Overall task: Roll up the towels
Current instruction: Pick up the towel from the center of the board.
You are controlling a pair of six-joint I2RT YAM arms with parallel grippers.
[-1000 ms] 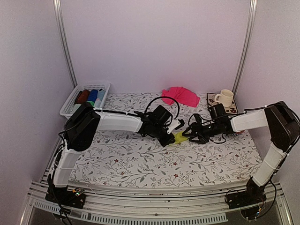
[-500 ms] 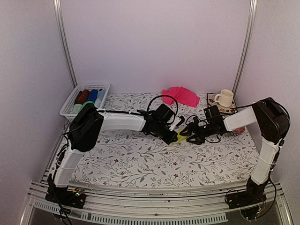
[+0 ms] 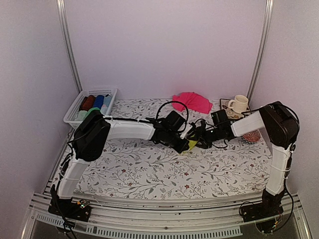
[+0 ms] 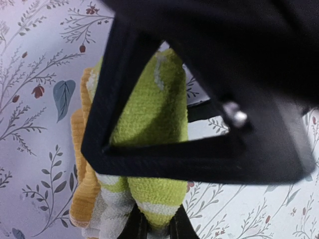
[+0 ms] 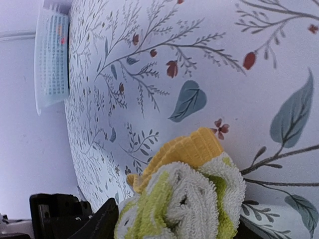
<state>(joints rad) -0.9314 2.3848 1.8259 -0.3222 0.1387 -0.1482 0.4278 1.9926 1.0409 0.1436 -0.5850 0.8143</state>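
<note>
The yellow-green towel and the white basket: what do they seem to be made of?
The towel looks like soft terry cloth, perhaps cotton or microfibre. It has a looped, fuzzy, matte pile with white patches and a ribbed orange edge. The basket looks like moulded white plastic, going by its thin, stiff lattice walls and smooth finish.

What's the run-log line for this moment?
stage: yellow towel part-rolled | left gripper: shut on yellow towel | right gripper: at yellow towel, grip unclear | pink towel: loose at back
</note>
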